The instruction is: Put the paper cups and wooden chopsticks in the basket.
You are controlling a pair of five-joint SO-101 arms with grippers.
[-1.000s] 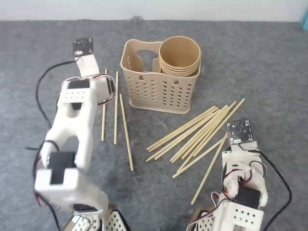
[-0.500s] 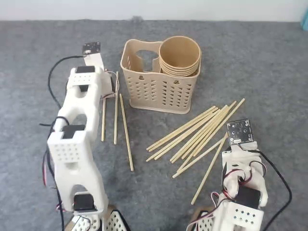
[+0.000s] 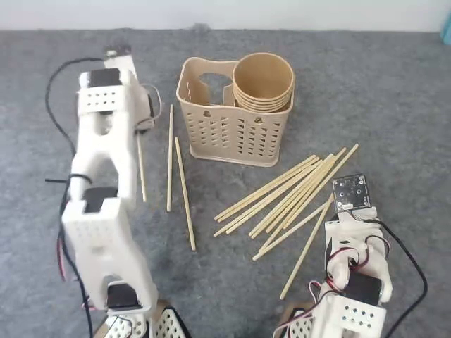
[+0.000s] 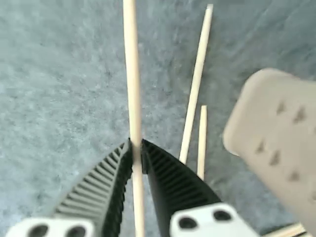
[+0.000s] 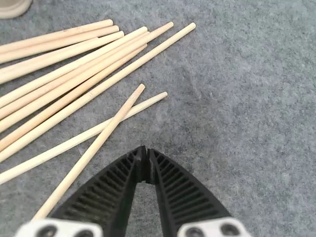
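Note:
A beige perforated basket (image 3: 232,130) stands at the back middle with a stack of paper cups (image 3: 263,81) in its right half. My left gripper (image 4: 136,144) is shut on one wooden chopstick (image 4: 131,74), held above the carpet to the left of the basket; the stick (image 3: 141,169) shows below the left arm. Two more chopsticks (image 3: 170,158) lie between it and the basket. Several chopsticks (image 3: 289,190) lie fanned out in front of the basket at the right. My right gripper (image 5: 144,154) is shut on nothing, just short of the ends of that pile (image 5: 74,64).
Grey carpet (image 3: 394,105) covers the table. The basket's corner (image 4: 276,138) is near the left gripper. The right arm (image 3: 352,267) sits at the front right, the left arm (image 3: 106,176) along the left side.
The left arm has swung back and to the left, and the chopstick in its gripper has come off the carpet, away from the two beside it. The right arm has not moved.

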